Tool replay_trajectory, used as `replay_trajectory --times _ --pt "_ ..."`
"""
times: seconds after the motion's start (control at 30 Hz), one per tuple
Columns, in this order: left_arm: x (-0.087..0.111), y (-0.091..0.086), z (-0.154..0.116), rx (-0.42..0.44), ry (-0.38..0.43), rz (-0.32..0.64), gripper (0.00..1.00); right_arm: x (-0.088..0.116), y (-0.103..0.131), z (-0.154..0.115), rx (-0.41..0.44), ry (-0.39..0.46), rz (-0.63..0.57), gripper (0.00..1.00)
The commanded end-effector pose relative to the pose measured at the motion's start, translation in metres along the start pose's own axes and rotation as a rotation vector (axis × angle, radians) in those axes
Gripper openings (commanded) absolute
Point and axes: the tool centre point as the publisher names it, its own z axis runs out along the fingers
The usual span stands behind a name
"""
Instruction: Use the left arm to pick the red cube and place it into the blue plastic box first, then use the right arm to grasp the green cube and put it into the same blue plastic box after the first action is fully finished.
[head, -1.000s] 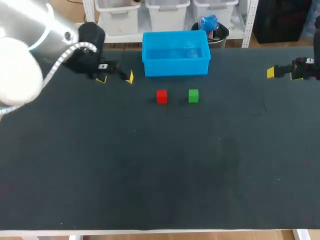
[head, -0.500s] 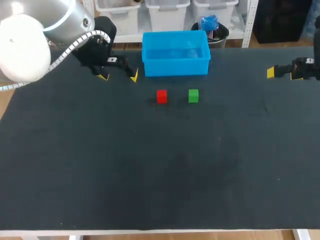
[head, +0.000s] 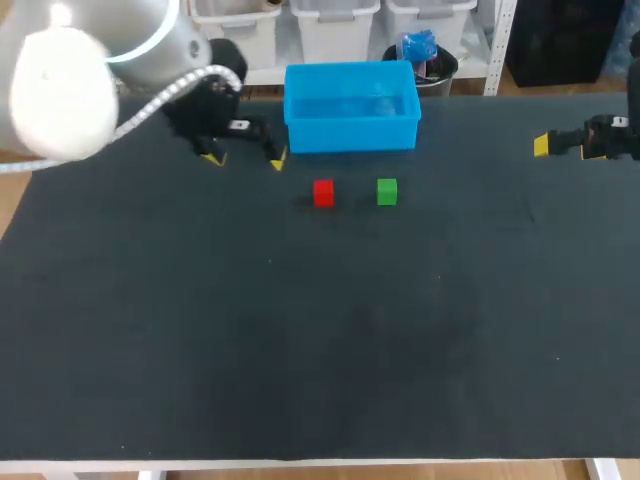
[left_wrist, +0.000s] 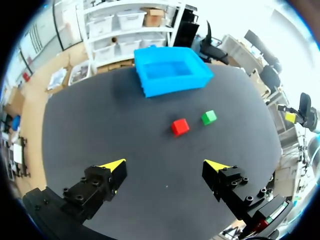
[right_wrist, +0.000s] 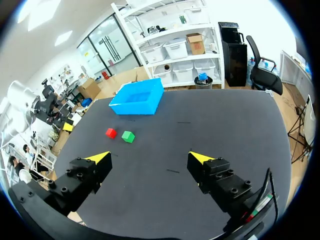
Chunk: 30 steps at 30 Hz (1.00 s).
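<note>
The red cube (head: 323, 193) and the green cube (head: 387, 192) sit side by side on the dark table, just in front of the blue plastic box (head: 350, 132). My left gripper (head: 245, 157) hangs open and holds nothing, to the left of the red cube and beside the box's left front corner. In the left wrist view the red cube (left_wrist: 179, 126), green cube (left_wrist: 209, 117) and box (left_wrist: 172, 84) lie ahead of the open left gripper (left_wrist: 165, 165). My right gripper (head: 565, 148) stands open at the table's far right, well away from the green cube (right_wrist: 128, 136), red cube (right_wrist: 110, 132) and box (right_wrist: 137, 106).
The black table top (head: 320, 340) stretches wide and bare in front of the cubes. The box stands close to the table's back edge.
My left arm has swung to the right, bringing its open gripper closer to the box and the red cube. The right arm and both cubes have not moved.
</note>
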Motion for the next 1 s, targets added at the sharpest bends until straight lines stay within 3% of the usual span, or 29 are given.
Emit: replay_trajectory --times 0.03,0.33,0.57,1.0 --pt "-0.033 -0.020 0.023 -0.046 0.057 -0.004 1.00 0.000 0.000 0.001 0.001 0.001 0.000 1.00" --pt "-0.052 -0.031 0.043 -0.098 0.140 -0.097 1.00 0.000 0.000 0.001 0.001 0.001 0.000 1.00" --pt "-0.060 -0.038 0.050 -0.146 0.152 -0.128 1.00 0.000 0.000 0.001 0.001 0.001 0.000 1.00" --pt "-0.056 -0.046 0.066 -0.169 0.182 -0.191 1.00 0.000 0.000 0.001 0.001 0.001 0.000 1.00"
